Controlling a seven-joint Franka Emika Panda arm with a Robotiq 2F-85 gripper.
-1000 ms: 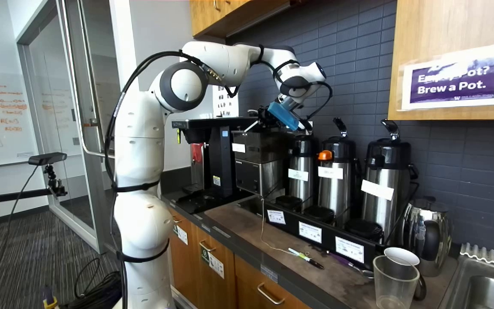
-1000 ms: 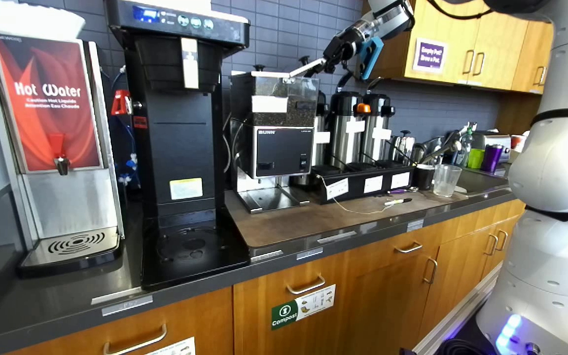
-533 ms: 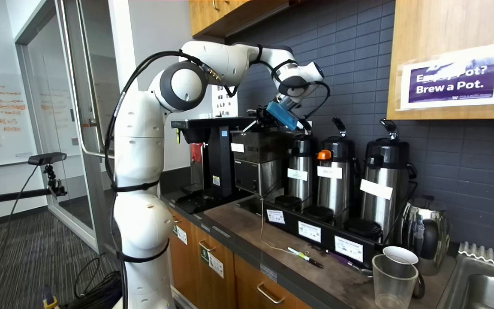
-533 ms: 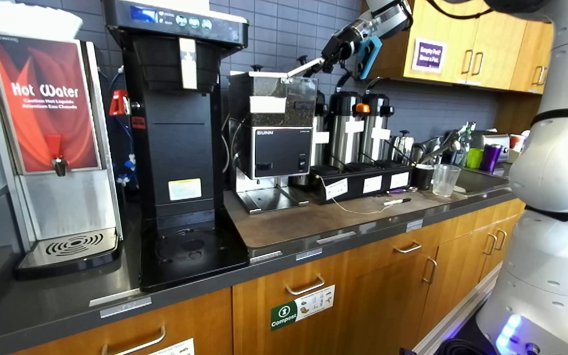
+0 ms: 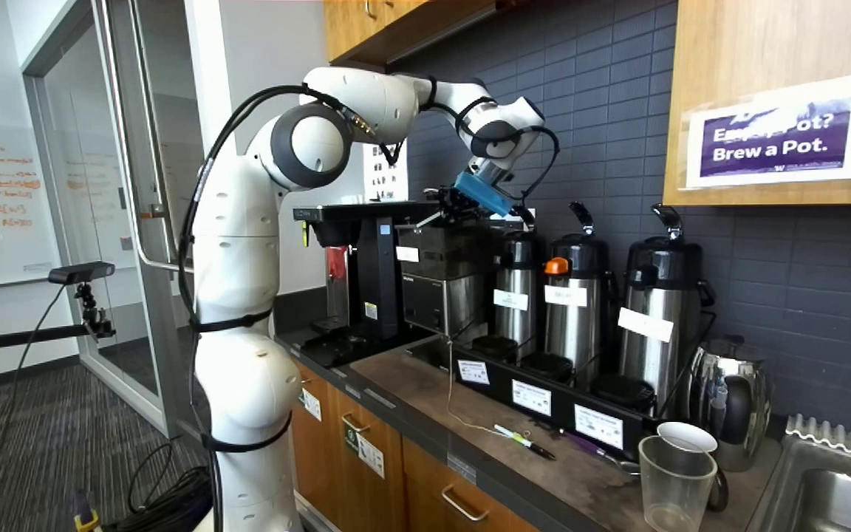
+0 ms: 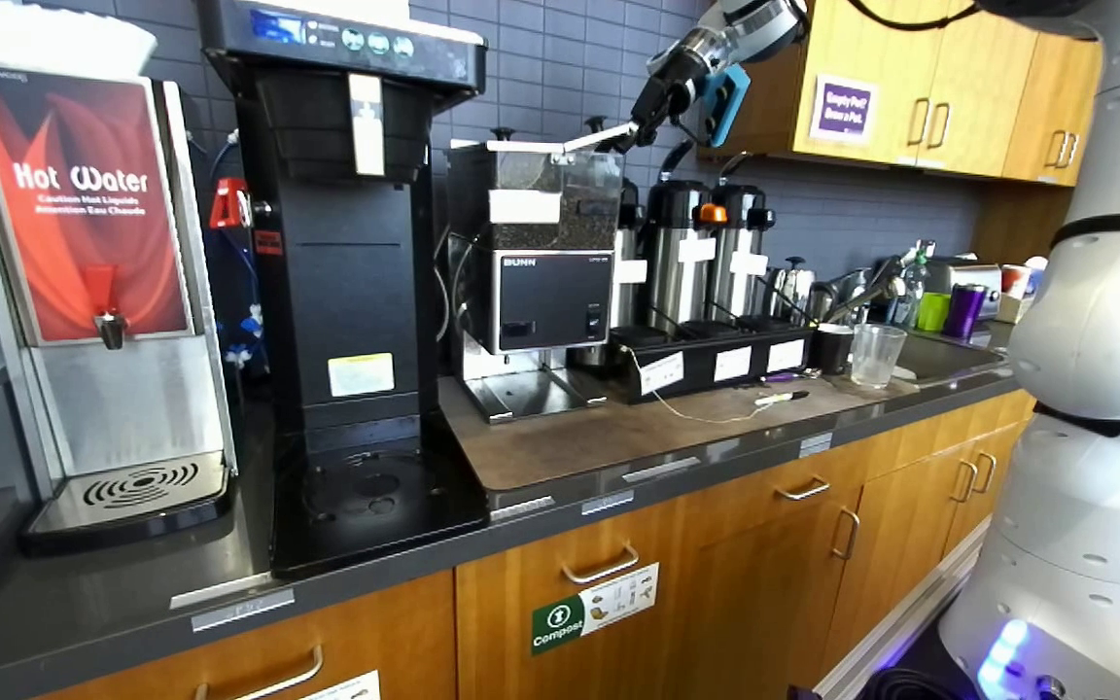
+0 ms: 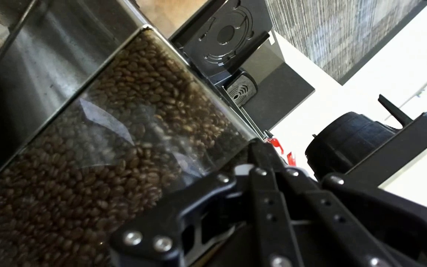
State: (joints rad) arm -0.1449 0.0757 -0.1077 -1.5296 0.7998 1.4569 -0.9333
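Observation:
My black gripper (image 6: 636,134) is up at the top of the coffee grinder (image 6: 556,301), in both exterior views. In the wrist view, the fingers (image 7: 263,154) come together at their tips and nothing shows between them. A thin white-edged lid (image 6: 601,137) on the grinder is tilted up, and its raised end meets the fingertips. Whether it rests on them I cannot tell. Brown coffee beans (image 7: 69,200) fill the clear hopper beside the fingers in the wrist view. A blue piece (image 5: 483,193) is fixed at the gripper's wrist.
A tall black brewer (image 6: 361,292) and a hot water dispenser (image 6: 84,204) stand beside the grinder. Steel airpots (image 5: 577,310) line the wall on its other side. A wall cabinet (image 5: 780,44) hangs above. A clear cup (image 5: 677,480) and a pen (image 5: 525,441) are on the counter.
The arm's wrist has shifted slightly left in an exterior view and the gripper has tipped a little. The lid's raised end sits slightly lower. The gripper has stayed shut.

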